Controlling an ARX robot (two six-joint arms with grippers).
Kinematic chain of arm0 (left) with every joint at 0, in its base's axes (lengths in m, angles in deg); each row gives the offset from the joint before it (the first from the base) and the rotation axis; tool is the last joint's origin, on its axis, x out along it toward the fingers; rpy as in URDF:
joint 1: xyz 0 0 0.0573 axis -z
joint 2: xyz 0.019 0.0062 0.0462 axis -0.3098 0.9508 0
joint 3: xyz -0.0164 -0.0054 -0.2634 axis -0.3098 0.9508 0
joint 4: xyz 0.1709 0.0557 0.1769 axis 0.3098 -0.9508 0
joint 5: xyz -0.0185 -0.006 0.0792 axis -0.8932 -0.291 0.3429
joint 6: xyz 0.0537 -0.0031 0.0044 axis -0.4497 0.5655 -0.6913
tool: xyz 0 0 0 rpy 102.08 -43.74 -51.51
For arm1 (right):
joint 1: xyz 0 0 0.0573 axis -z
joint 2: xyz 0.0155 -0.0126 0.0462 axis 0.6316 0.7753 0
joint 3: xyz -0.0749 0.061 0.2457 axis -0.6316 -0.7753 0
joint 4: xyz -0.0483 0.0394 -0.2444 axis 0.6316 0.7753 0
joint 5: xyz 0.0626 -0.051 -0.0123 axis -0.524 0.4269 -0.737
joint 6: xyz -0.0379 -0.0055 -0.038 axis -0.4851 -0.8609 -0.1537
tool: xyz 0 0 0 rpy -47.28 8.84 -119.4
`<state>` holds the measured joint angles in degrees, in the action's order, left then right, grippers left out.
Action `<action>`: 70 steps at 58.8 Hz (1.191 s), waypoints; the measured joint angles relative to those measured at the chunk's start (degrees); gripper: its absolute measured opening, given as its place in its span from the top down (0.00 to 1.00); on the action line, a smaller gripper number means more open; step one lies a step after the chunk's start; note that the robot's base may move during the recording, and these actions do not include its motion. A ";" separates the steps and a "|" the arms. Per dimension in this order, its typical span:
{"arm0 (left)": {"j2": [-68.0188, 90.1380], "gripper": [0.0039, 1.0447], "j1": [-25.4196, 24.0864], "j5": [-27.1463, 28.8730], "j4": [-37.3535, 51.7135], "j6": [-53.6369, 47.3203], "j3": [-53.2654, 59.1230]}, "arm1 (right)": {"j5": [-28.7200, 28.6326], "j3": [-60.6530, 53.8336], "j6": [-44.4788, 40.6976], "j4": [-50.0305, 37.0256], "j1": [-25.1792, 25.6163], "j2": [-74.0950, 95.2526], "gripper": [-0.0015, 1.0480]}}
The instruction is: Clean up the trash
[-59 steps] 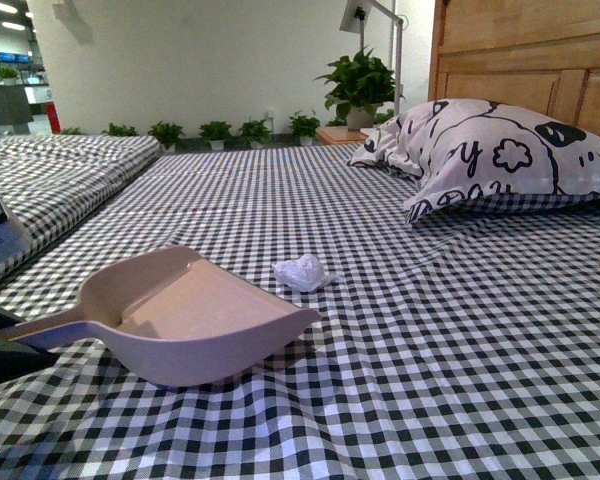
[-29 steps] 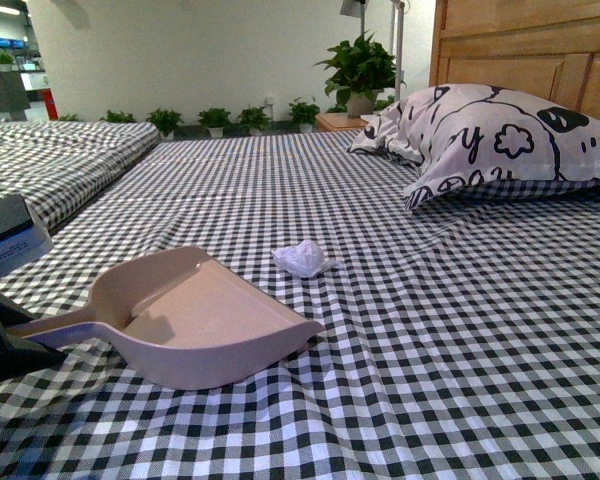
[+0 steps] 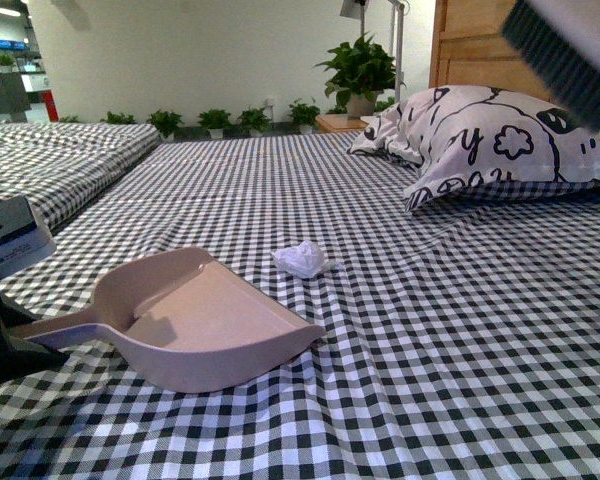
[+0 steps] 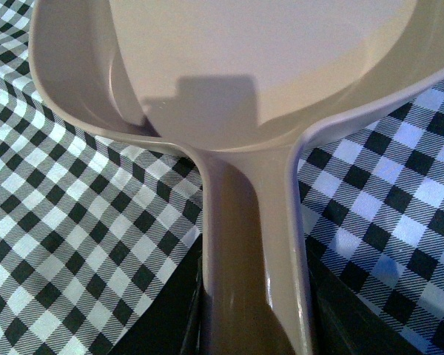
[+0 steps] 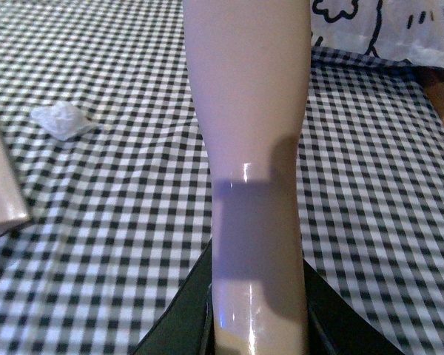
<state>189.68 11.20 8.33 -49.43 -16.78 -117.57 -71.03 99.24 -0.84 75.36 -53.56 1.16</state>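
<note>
Front view, trash (image 3: 302, 258) beyond left gripper's (image 3: 0, 345) dustpan (image 3: 195, 318)

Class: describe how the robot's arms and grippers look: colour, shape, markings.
Little shows. The left gripper has matte black, straight-edged fingers; the right gripper looks the same. In the front view the left arm is a black bulk with a pale grey box bearing a label too blurred to read. No cables show.

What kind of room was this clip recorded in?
Probably a bedroom, or a staged showroom one. A checked bedsheet covers a wide bed with a doodle-print pillow against a wooden headboard, and potted plants line the far wall.
</note>
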 joint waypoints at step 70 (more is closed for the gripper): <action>0.02 0.74 0.00 0.00 -0.07 -0.09 0.00 | -17.57 29.83 -14.34 23.04 -14.21 44.35 0.82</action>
<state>189.70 11.20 8.33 -49.50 -16.87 -117.57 -88.60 129.07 -15.18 98.40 -67.77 45.51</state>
